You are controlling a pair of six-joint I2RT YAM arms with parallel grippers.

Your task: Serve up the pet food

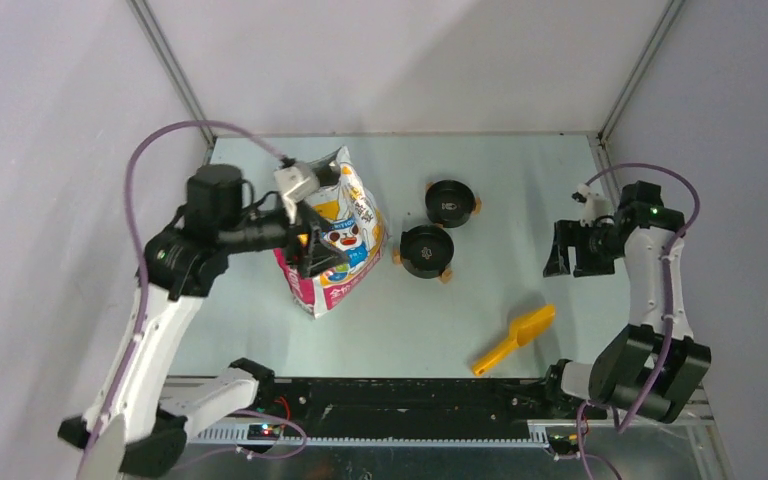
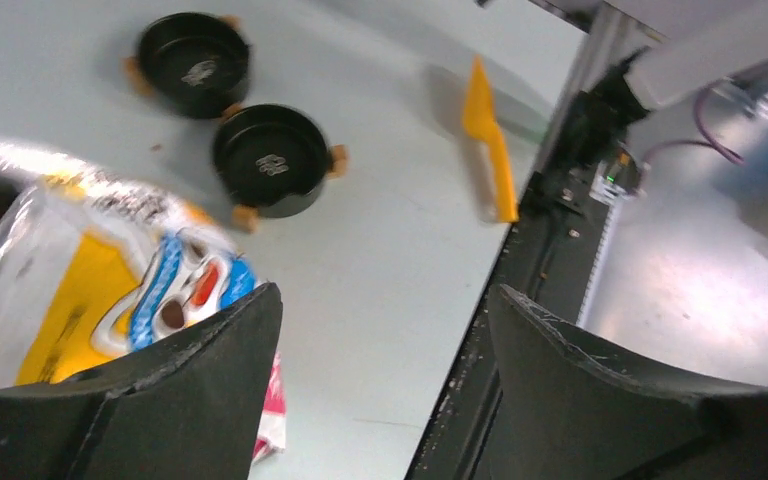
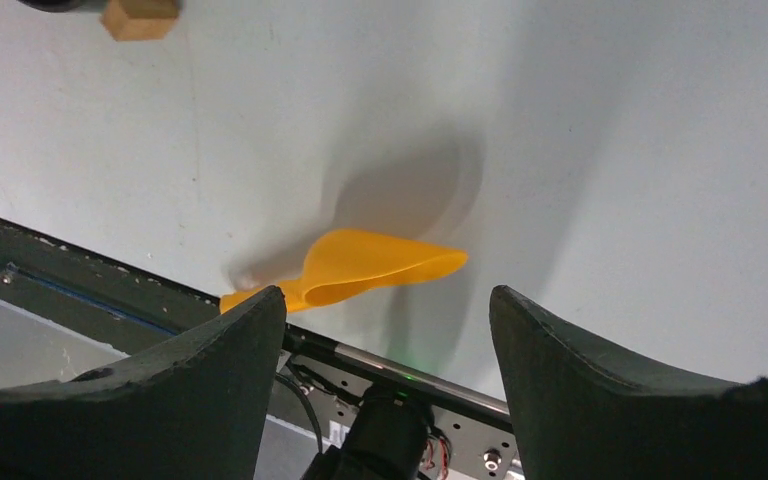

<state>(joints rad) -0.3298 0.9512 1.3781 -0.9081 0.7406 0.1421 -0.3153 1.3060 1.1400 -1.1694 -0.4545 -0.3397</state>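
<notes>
The pet food is hidden; no kibble shows in any view. The white, yellow and pink cartoon-cat bag (image 1: 338,232) stands at the table's middle left and also shows blurred in the left wrist view (image 2: 110,290). My left gripper (image 1: 320,262) is open at the bag's near side, one finger (image 2: 190,370) in front of the bag and nothing between the jaws (image 2: 385,330). Two empty black bowls (image 1: 450,203) (image 1: 427,250) sit right of the bag. A yellow scoop (image 1: 515,338) lies near the front edge. My right gripper (image 1: 560,250) is open and empty, raised at the right (image 3: 388,330).
The bowls (image 2: 193,63) (image 2: 272,160) have tan tabs on their rims. The scoop lies close to the black rail (image 1: 410,395) along the table's near edge, as both wrist views (image 2: 490,150) (image 3: 360,265) show. Grey walls enclose the table.
</notes>
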